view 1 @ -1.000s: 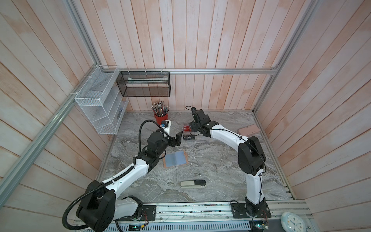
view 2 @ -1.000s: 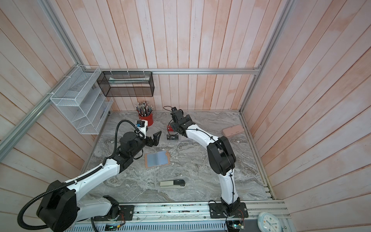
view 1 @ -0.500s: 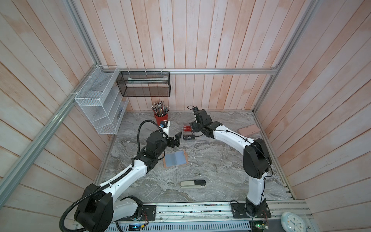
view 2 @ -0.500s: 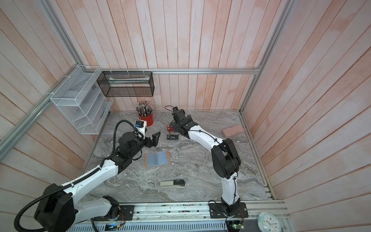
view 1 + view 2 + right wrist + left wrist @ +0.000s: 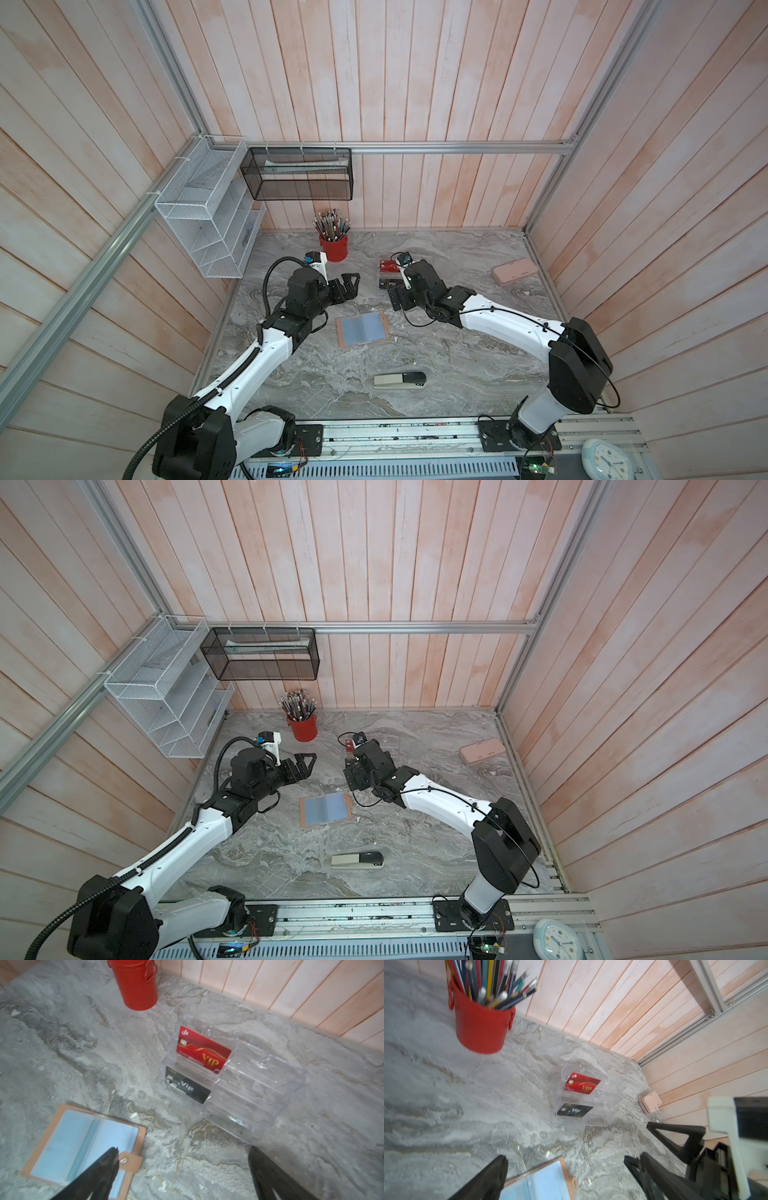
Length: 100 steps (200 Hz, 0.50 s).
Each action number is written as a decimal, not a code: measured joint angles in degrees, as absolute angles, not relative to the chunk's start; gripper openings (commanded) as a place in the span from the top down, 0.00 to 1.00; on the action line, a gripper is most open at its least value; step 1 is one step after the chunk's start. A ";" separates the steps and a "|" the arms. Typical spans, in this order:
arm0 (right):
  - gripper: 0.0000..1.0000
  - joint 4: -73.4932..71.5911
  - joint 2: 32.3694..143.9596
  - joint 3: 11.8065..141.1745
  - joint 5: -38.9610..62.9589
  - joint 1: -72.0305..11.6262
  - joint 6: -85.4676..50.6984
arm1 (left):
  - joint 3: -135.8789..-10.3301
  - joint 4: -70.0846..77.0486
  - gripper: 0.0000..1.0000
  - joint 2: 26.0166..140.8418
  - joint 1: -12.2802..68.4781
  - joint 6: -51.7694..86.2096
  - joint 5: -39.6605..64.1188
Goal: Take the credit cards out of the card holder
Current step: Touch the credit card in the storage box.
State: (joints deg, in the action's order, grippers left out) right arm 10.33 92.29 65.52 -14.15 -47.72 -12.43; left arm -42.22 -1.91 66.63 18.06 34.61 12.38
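The card holder (image 5: pixel 361 328) lies open and flat on the table (image 5: pixel 457 374) with its bluish sleeves facing up, in the same spot as a second ago. The sleeves are empty. Toward the back wall stands a clear rack (image 5: pixel 259 1088). It holds the red card (image 5: pixel 203 1051) in an upper tier and the black card (image 5: pixel 188 1087) in the tier below, both leaning back. Neither card has moved.

The main change is in the right arm. A second ago its wrist reached over the rack; now it has drawn back toward its base. The right gripper (image 5: pixel 182 1149) hangs above the table between the rack and the card holder, apart from the cards. Its jaws are spread wide and hold nothing. In the right wrist view one finger (image 5: pixel 104 1167) overlaps the holder's snap tab (image 5: pixel 129 1162); whether they touch cannot be told.

The left gripper (image 5: pixel 355 284) is almost where it was, shifted only slightly. It hovers above the table just beyond the card holder's far left corner and points toward the rack, jaws wide apart and empty.

The red pencil cup (image 5: pixel 332 249), the stapler (image 5: pixel 399 380) near the front edge and the pink case (image 5: pixel 514 270) by the right wall are unchanged.
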 measured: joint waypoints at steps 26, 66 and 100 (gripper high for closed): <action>0.02 8.95 92.16 62.04 -11.88 -50.61 -15.59 | -35.75 -4.73 0.00 61.34 17.50 39.35 15.94; 0.02 6.28 93.58 60.84 -6.33 -54.26 -20.56 | -31.42 -5.37 0.00 55.37 16.78 45.30 20.16; 0.02 1.15 95.44 59.09 -0.49 -54.46 -24.67 | -27.97 -1.98 0.00 56.10 16.34 50.68 24.62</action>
